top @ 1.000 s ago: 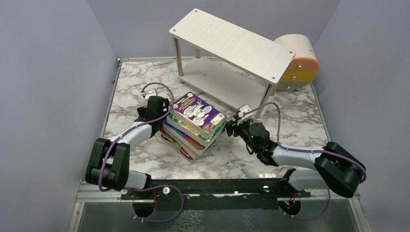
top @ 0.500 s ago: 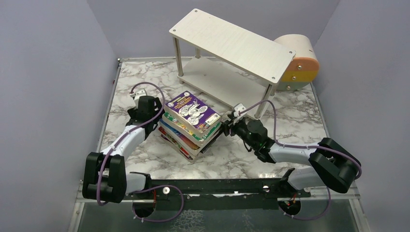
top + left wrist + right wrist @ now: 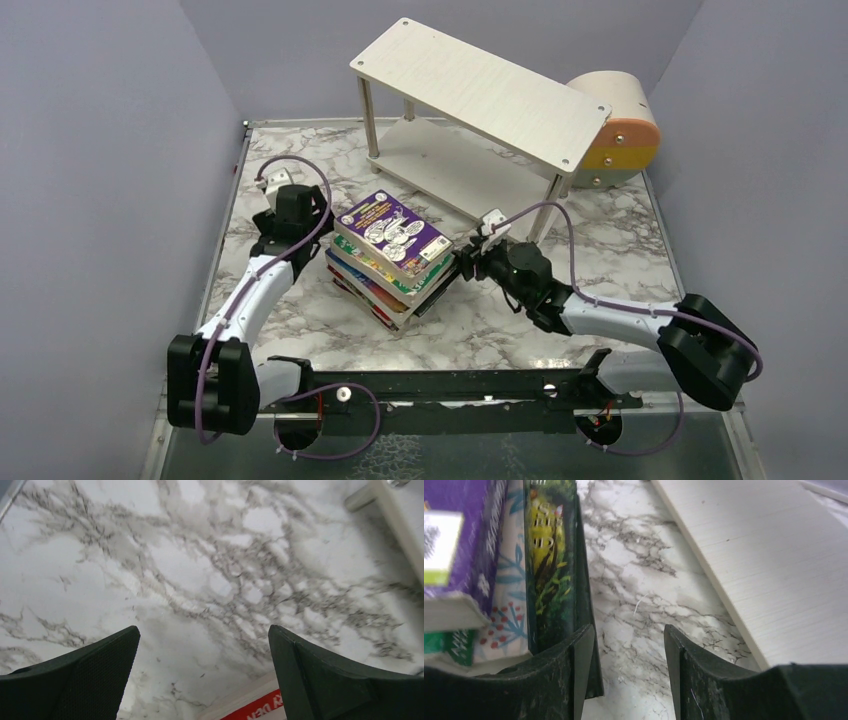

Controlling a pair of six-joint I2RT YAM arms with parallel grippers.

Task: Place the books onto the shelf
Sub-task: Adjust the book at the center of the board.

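Books (image 3: 392, 258) found in a single untidy stack on the marble table (image 3: 620, 250), near its middle and in front of the shelf (image 3: 480, 90); a purple cartoon cover (image 3: 392, 230) lies uppermost, with green, red and blue edges showing beneath it; none rests on either board of the shelf, which stands at the back of the table with a round beige-and-orange box (image 3: 615, 128) just beside its right end. Left gripper (image 3: 204, 628) sits at the left side of the stack, fingers spread as wide as they go, with only bare marble between them; a red book corner (image 3: 255, 709) shows at the lower edge of its wrist view and a shelf leg (image 3: 360, 497) at the upper right. Right gripper (image 3: 629, 630) is well above the table at the right side of the stack, fingers partly apart with bare marble in the gap and nothing clamped; its left finger (image 3: 574, 675) lies just beside a green-and-yellow cover (image 3: 549, 565); whether it touches cannot be told; the lower shelf board (image 3: 764, 565) lies near its right finger.
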